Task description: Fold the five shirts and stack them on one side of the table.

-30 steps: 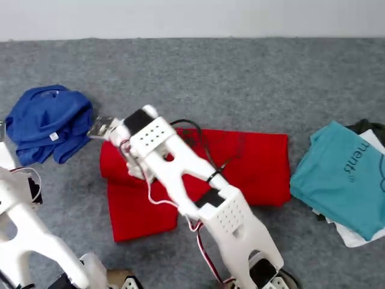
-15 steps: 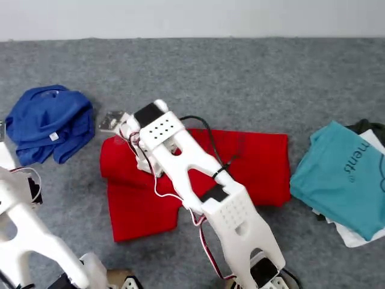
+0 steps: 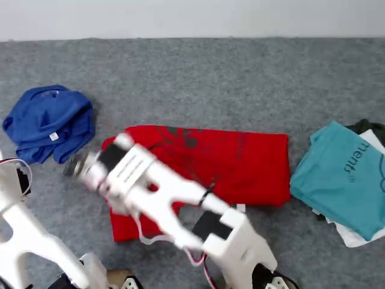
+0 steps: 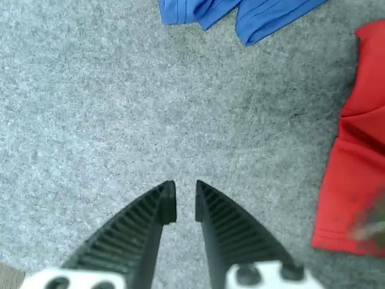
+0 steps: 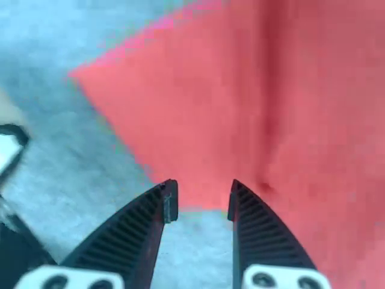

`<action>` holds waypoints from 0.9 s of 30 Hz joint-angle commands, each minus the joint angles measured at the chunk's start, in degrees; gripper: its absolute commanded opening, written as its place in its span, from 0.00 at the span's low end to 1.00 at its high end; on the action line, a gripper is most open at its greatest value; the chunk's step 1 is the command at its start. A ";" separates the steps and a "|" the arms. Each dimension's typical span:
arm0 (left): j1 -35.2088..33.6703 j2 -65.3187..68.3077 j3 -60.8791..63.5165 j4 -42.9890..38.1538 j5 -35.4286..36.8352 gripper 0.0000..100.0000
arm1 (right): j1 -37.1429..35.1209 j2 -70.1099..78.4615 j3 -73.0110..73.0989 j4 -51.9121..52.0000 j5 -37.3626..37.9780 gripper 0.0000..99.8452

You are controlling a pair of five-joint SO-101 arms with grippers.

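Observation:
A red shirt (image 3: 240, 159) lies spread across the middle of the grey table, with dark print showing along its far edge. My right gripper (image 3: 75, 165) hangs at the shirt's left edge. In the right wrist view it (image 5: 200, 201) is open and holds nothing, right at the hem of the red shirt (image 5: 271, 90). My left gripper (image 4: 184, 201) hovers over bare carpet with only a narrow gap between its fingers. The red shirt (image 4: 355, 174) is to one side of it and a crumpled blue shirt (image 4: 240, 12) lies beyond.
The blue shirt (image 3: 48, 120) sits bunched at the far left. At the right edge, a folded teal shirt (image 3: 340, 177) tops a stack with a white shirt (image 3: 355, 238) and a dark one (image 3: 367, 126). The left arm (image 3: 18, 211) stands at the near-left corner.
The right arm has swung from the red shirt's far-left corner toward the near left, and now hangs at the shirt's left edge. The left arm has barely shifted.

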 commanded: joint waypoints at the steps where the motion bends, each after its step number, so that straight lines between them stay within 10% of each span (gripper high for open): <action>1: 0.26 -1.41 -2.86 0.35 0.62 0.07 | -5.05 -1.10 3.52 -4.26 -2.55 0.15; 27: 0.53 -1.41 -6.99 2.02 5.01 0.07 | -11.56 9.27 4.04 -14.37 0.62 0.03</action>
